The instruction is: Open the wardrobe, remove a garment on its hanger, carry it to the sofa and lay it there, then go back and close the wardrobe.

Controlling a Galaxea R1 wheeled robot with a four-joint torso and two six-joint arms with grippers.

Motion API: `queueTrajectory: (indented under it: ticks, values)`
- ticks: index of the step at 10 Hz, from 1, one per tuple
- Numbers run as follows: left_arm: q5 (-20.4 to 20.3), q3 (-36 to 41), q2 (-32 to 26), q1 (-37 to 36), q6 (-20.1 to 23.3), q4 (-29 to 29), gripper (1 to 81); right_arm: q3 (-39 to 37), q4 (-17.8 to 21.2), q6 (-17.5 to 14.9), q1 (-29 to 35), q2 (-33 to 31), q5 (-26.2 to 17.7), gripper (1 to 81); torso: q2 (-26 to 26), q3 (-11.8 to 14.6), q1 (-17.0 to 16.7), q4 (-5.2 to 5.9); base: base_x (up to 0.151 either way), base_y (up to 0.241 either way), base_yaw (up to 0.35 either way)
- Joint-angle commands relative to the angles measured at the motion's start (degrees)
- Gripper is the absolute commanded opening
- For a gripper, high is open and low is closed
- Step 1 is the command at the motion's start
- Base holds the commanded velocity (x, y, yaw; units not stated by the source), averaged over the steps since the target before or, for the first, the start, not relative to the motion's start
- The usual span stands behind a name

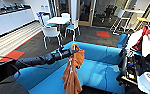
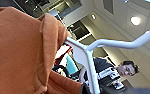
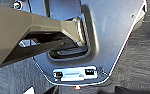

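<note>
The rust-orange garment (image 1: pixel 72 72) hangs over the seat of the blue sofa (image 1: pixel 101 67), its lower end close to the cushion. My left arm reaches in from the left, and the left gripper (image 1: pixel 74 51) is shut on the hanger at the garment's top. In the left wrist view the orange garment (image 2: pixel 18 50) looms close beside the white hanger (image 2: pixel 88 57), whose arm and stem stand clear of the cloth. My right arm (image 1: pixel 122 65) hangs down by my own base. The right wrist view shows robot parts above dark carpet (image 3: pixel 143 62).
A person (image 1: pixel 143 42) stands at the right by the sofa's end and also appears as a person (image 2: pixel 127 68) in the left wrist view. White chairs (image 1: pixel 51 32) and a white table (image 1: pixel 57 20) stand behind the sofa. A counter (image 1: pixel 8 17) runs along the left wall.
</note>
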Motion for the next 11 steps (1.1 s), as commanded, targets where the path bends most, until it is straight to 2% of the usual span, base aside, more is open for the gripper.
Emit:
queueTrajectory:
  ticks: [1,3,4,8,11]
  values:
    - [-4.84,-3.45,4.52,-13.71,-1.54,0.54,1.0,0.54,-0.31,0.01,0.37,0.4,-3.06,81.1,0.0,0.02,0.0,0.0,0.0,0.0,0.0]
    - [-4.84,-8.04,7.25,-18.37,-5.58,0.62,1.0,0.46,-0.31,0.09,0.54,0.41,-3.15,81.1,0.0,-0.44,0.0,0.0,0.0,0.0,0.0]
    - [-4.84,-7.25,8.74,-18.91,-6.12,0.97,1.0,0.46,-0.31,0.09,0.63,0.41,-3.15,81.1,0.0,-0.44,-0.02,0.0,0.0,0.0,0.0]
    - [-4.84,-3.73,12.61,-18.2,-6.12,1.33,1.0,0.54,-0.31,-0.08,1.25,0.41,-3.24,81.1,0.02,-0.46,0.0,0.02,0.0,0.0,0.0]
    - [-4.75,-9.69,17.35,-16.71,-6.2,1.24,1.0,0.54,-0.31,0.01,1.16,0.41,-3.24,81.1,0.02,-0.46,0.0,0.02,0.0,0.0,0.0]
